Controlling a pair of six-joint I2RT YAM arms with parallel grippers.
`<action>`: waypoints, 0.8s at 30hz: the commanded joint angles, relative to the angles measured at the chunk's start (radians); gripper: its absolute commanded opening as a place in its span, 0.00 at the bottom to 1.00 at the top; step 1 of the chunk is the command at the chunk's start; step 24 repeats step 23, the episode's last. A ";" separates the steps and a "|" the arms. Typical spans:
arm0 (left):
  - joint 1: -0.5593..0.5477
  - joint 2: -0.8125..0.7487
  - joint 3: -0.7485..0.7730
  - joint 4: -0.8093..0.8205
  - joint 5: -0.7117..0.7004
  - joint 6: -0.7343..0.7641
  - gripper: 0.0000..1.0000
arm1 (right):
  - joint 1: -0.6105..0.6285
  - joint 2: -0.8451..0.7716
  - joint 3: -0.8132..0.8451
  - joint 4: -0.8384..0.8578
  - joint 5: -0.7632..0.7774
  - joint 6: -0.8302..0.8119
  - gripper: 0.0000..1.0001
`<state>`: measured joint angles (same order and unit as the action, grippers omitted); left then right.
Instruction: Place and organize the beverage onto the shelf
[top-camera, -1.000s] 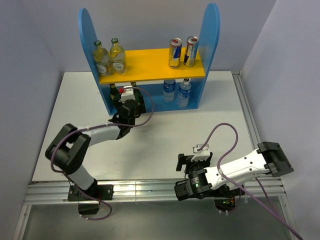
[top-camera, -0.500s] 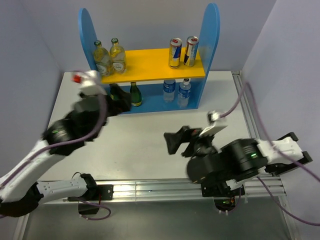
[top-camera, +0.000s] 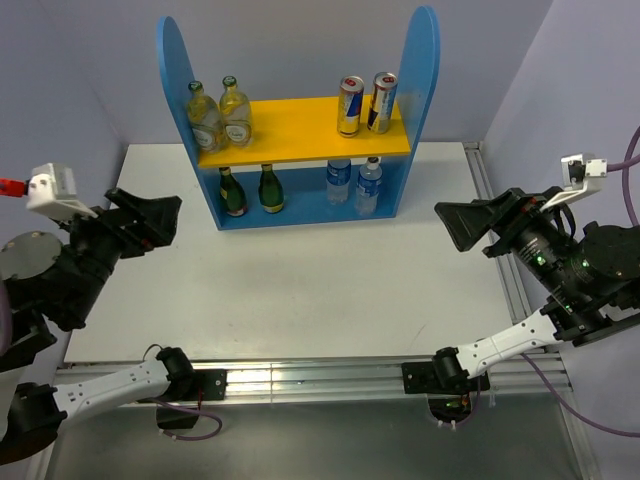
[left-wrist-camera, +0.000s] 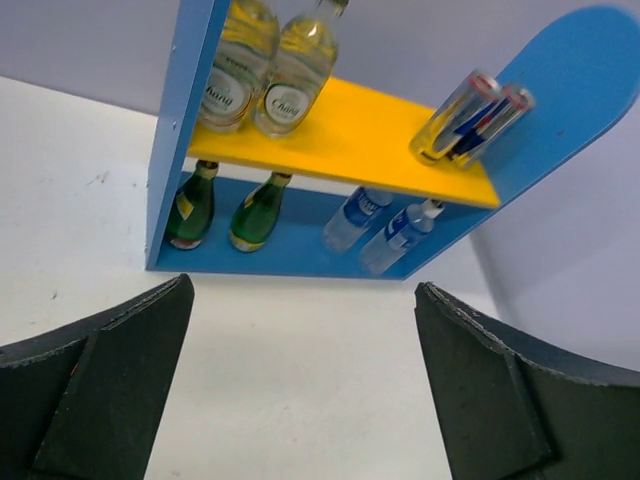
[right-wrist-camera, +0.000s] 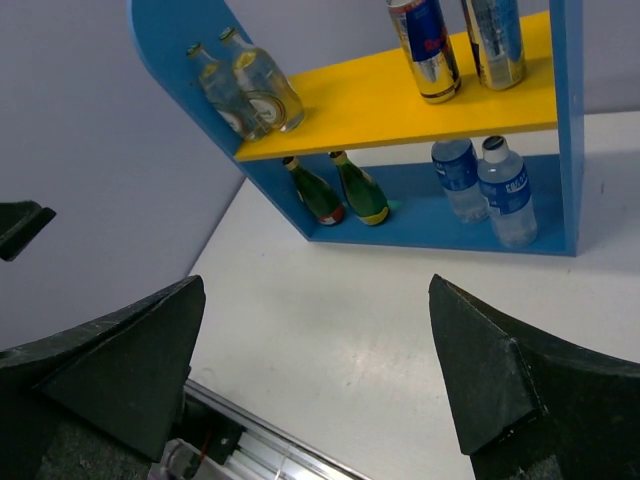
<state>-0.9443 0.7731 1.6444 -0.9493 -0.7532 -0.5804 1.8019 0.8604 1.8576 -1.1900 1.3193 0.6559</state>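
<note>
The blue shelf (top-camera: 172, 70) stands at the far end of the white table (top-camera: 320, 290). On its yellow board (top-camera: 300, 130) stand two clear bottles (top-camera: 205, 118) at the left and two cans (top-camera: 349, 106) at the right. Below, on the blue base (top-camera: 300, 207), stand two green bottles (top-camera: 232, 192) and two water bottles (top-camera: 339, 180). The left gripper (left-wrist-camera: 302, 290) and right gripper (right-wrist-camera: 315, 285) hang high at the sides, well apart from the shelf. Their fingers are wide apart and hold nothing.

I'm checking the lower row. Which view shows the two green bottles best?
Right wrist: both green bottles show whole, neck to base, under the yellow board. Left wrist hides their caps behind the board; the top view shows them small.
</note>
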 joint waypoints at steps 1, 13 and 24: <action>-0.002 0.003 -0.020 -0.031 -0.005 0.033 0.99 | 0.002 0.009 -0.032 0.078 0.004 -0.121 1.00; -0.002 -0.005 -0.078 -0.002 -0.021 0.033 0.99 | 0.002 0.005 -0.040 0.041 0.015 -0.098 1.00; -0.002 -0.003 -0.090 0.006 -0.035 0.033 0.99 | 0.002 -0.041 -0.132 0.131 0.047 -0.169 1.00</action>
